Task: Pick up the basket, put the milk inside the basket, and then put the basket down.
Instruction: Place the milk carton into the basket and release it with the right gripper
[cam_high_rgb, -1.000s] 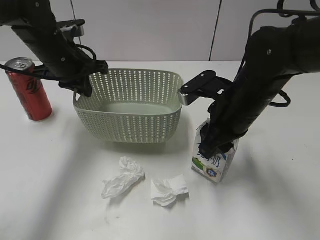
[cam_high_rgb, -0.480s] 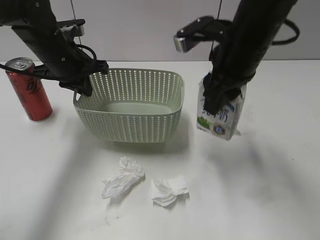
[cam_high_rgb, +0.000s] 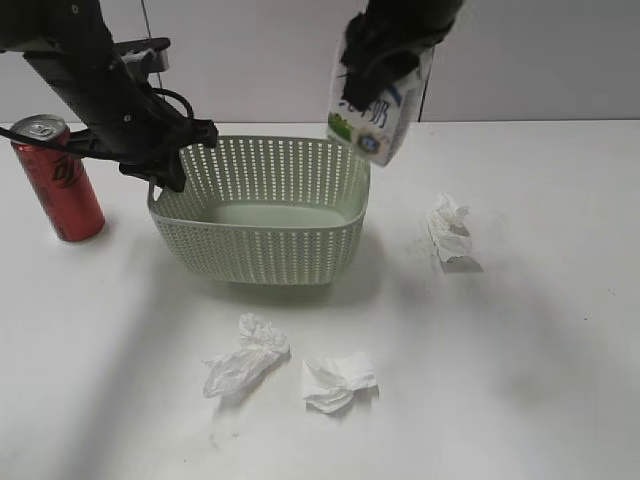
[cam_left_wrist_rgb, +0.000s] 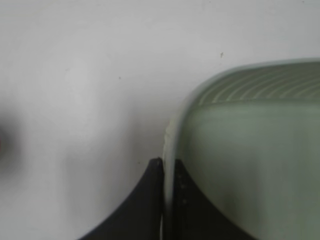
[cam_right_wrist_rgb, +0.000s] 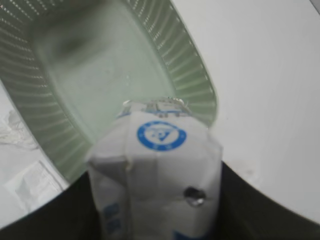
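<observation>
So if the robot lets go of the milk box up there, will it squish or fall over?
The milk hangs tilted in the right gripper above the basket's right rim, so it would probably land on its side or clip the rim. Its sides look a bit dented already, so the carton is likely soft and could crumple under a hard squeeze.

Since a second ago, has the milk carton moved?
Yes. The milk carton went up and left, from the table right of the basket to above its right rim, held by the right gripper.
</observation>
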